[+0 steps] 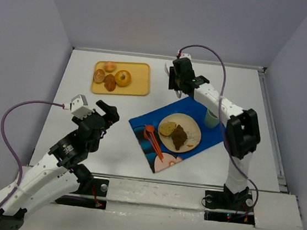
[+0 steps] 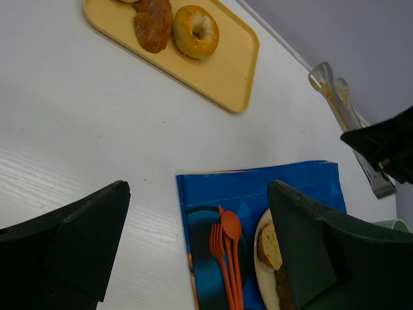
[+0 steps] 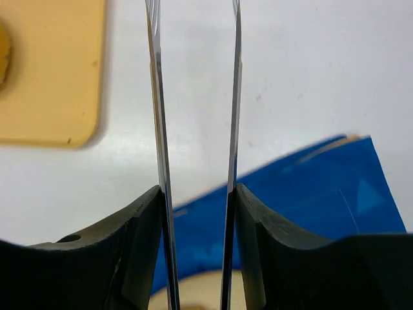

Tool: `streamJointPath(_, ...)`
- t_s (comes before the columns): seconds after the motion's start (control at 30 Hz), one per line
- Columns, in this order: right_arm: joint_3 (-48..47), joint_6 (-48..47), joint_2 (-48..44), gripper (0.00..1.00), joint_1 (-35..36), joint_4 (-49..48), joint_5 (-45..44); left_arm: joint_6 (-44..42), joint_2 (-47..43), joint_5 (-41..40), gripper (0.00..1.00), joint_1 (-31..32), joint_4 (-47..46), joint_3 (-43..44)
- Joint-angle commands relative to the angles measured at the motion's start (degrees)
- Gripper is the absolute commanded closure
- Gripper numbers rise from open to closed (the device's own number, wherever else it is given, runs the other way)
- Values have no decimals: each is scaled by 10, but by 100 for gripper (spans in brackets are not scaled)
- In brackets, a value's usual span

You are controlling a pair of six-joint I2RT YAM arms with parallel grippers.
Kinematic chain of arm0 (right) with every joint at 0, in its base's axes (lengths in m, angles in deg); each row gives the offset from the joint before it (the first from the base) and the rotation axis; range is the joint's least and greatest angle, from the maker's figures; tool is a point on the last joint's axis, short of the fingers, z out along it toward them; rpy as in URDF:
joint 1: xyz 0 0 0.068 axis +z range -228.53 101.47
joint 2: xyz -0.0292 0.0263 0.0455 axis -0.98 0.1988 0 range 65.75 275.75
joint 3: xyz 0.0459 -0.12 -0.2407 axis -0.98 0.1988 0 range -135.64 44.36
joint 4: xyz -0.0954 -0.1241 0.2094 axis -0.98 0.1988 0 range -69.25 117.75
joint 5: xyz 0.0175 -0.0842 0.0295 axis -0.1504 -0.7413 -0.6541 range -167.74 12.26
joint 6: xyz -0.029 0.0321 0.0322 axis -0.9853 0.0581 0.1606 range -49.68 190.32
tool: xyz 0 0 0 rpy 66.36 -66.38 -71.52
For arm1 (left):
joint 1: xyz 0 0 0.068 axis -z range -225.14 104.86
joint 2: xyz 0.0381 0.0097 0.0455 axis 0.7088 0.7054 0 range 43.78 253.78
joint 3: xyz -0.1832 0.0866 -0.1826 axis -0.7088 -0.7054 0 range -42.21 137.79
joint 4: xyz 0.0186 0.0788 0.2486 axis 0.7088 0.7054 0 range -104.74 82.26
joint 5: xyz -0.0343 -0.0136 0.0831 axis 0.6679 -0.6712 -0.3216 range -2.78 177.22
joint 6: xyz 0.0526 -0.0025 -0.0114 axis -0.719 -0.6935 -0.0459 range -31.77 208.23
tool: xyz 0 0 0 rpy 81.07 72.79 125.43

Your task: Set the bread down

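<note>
The right gripper (image 3: 197, 194) is clamped on tongs (image 3: 159, 129) whose tips look empty; the left gripper (image 2: 197, 194) hangs spread wide. The bread (image 1: 167, 128) lies on the plate (image 1: 196, 132), probably light, soft and crumbly, so I'd pinch it gently across its edges

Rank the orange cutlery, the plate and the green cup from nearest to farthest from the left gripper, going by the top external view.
1. Orange cutlery: on the left part of the blue mat, closest to the left gripper.
2. Plate: mid-mat, just right of the cutlery.
3. Green cup: at the mat's right side, farthest.
</note>
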Motion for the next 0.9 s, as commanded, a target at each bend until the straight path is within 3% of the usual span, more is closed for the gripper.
streamJointPath(0.0,-156,-38,129,49,-21,-50,10,14,3,-46,1,-2,0,-5)
streamJointPath(0.17,-288,-18,279,39,-32,-25,18,18,11,-54,1,-2,2,-1)
streamJointPath(0.27,-353,-15,322,27,-32,-13,29,17,21,-56,1,-1,5,4)
streamJointPath(0.4,-362,-11,329,15,-32,-12,18,17,22,-54,1,-1,8,6)
streamJointPath(0.43,-361,-12,322,7,-32,-12,18,17,21,-53,1,-1,8,7)
streamJointPath(0.5,-357,-18,306,0,-32,-12,16,17,18,-52,1,-2,6,7)
streamJointPath(0.6,-348,-19,276,0,-32,-12,7,16,15,-46,1,-1,6,8)
streamJointPath(0.73,-302,-7,169,0,-32,-17,-10,7,12,-31,1,-1,1,10)
streamJointPath(0.87,-153,6,49,0,-32,-66,-26,6,16,-21,1,-2,5,11)
